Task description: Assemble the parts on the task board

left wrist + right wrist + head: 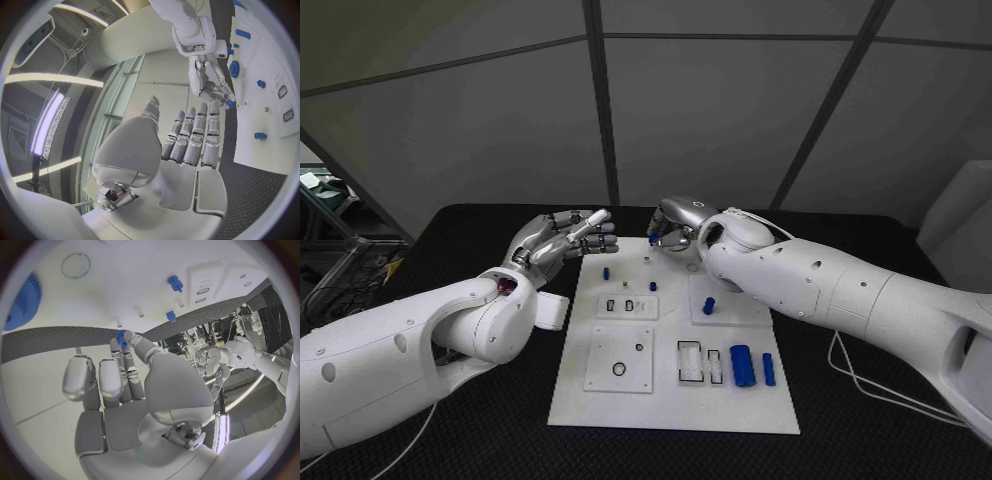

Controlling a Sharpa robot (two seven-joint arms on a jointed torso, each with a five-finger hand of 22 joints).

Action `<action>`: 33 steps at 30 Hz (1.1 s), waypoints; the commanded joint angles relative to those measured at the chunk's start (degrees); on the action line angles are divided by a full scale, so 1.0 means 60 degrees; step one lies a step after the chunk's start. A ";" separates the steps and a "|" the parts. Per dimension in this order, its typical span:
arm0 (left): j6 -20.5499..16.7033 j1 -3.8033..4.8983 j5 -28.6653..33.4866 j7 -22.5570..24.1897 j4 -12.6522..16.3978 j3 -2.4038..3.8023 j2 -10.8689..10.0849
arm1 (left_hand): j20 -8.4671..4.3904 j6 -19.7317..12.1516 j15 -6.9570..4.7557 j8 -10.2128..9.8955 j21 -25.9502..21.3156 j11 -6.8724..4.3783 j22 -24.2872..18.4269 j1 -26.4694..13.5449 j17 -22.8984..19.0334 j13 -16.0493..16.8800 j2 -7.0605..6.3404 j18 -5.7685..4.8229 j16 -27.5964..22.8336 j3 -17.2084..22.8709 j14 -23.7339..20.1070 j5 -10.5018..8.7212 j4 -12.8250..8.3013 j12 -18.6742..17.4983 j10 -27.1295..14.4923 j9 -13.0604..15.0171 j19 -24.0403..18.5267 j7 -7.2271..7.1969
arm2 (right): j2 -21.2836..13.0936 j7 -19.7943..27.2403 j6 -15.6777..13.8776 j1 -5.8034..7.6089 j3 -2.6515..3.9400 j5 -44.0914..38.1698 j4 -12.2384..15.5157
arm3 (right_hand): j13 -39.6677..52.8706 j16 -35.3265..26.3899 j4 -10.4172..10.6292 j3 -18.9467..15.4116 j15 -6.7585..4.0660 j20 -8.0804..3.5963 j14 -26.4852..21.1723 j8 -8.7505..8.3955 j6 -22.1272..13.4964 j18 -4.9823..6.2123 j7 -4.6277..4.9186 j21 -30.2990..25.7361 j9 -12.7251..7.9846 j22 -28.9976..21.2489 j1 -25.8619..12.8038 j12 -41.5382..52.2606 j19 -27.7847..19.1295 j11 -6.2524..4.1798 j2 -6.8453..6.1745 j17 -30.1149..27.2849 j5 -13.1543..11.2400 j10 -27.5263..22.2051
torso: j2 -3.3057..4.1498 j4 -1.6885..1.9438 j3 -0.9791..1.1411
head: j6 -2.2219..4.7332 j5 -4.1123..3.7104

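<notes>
No legible brand, label or writing appears on the arms, the board or the parts.

Left arm: enters from the left side of the head view, forearm angled up toward the far left corner of the task board [668,400]. The left hand [564,240] is raised above the black tabletop [473,230] just off the board's left edge. Its fingers [200,135] are extended and lie side by side, thumb set apart — nothing is held and nothing is touched.

Task board: white plate at the centre of the tabletop. Standing in it are a small blue peg [607,271] near the far left, a second blue peg [653,286] beside it and a blue piece [708,306] on the right-hand raised tile. A thick blue cylinder [743,366] and a thin blue bar [769,369] lie side by side at the near right. A blue gear [22,302] sits near the board's far end in the right wrist view.

Right arm: enters from the right side and reaches across the board's far right corner. The right hand [678,222] is curled downward at the board's far edge. Thumb and one fingertip pinch a small blue part [121,337] — the remaining fingers are bent beside it. Whether the part touches the board cannot be told.
</notes>
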 commanded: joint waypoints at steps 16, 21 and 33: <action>0.0100 0.0062 -0.0046 0.0048 0.0035 0.0010 0.0032 | 0.0009 0.0080 0.0015 -0.0025 0.0041 -0.0012 -0.0013 0.0007 -0.0017 -0.0011 0.0033 -0.0046 -0.0044 -0.0003 -0.0026 -0.0020 -0.0070 -0.0042 0.0059 -0.0012 0.0082 0.0463 | 0.0266 -0.0054 0.0453 0.0022 0.0006 -0.0053 -0.0434 | -0.0017 0.0039 0.0026 0.0105 -0.0065 -0.0005 0.0107 -0.0072 -0.0023 -0.0171 0.0052 0.0039 0.0010 -0.0057 -0.0046 -0.0011 -0.0045 0.0043 -0.0042 -0.0036 0.0037 -0.0066 | -0.0010 -0.0026 -0.0010 | -0.0086 0.0076; 0.0102 0.0067 -0.0046 0.0045 0.0029 0.0010 0.0032 | 0.0009 0.0080 0.0015 -0.0025 0.0041 -0.0012 -0.0013 0.0007 -0.0017 -0.0011 0.0033 -0.0046 -0.0044 -0.0003 -0.0026 -0.0020 -0.0070 -0.0042 0.0059 -0.0012 0.0082 0.0463 | 0.0282 -0.0075 0.0552 0.0022 0.0006 -0.0075 -0.0468 | -0.0018 0.0044 0.0027 0.0111 -0.0062 -0.0003 0.0106 -0.0079 -0.0029 -0.0170 0.0054 0.0038 0.0010 -0.0060 -0.0058 -0.0011 -0.0050 0.0047 -0.0055 -0.0030 0.0031 -0.0081 | -0.0004 -0.0030 -0.0008 | -0.0081 0.0089; 0.0114 0.0076 -0.0046 0.0033 0.0018 0.0010 0.0054 | 0.0009 0.0080 0.0015 -0.0025 0.0041 -0.0012 -0.0013 0.0007 -0.0017 -0.0011 0.0033 -0.0046 -0.0044 -0.0003 -0.0026 -0.0020 -0.0070 -0.0042 0.0059 -0.0012 0.0082 0.0463 | 0.0407 -0.0084 0.0642 0.0022 0.0005 -0.0085 -0.0619 | -0.0028 0.0031 0.0037 0.0166 -0.0033 0.0021 0.0087 -0.0116 -0.0086 -0.0149 0.0077 -0.0010 0.0006 -0.0174 -0.0121 -0.0014 -0.0128 0.0078 -0.0122 -0.0083 -0.0013 -0.0198 | 0.0003 -0.0023 -0.0013 | -0.0074 0.0099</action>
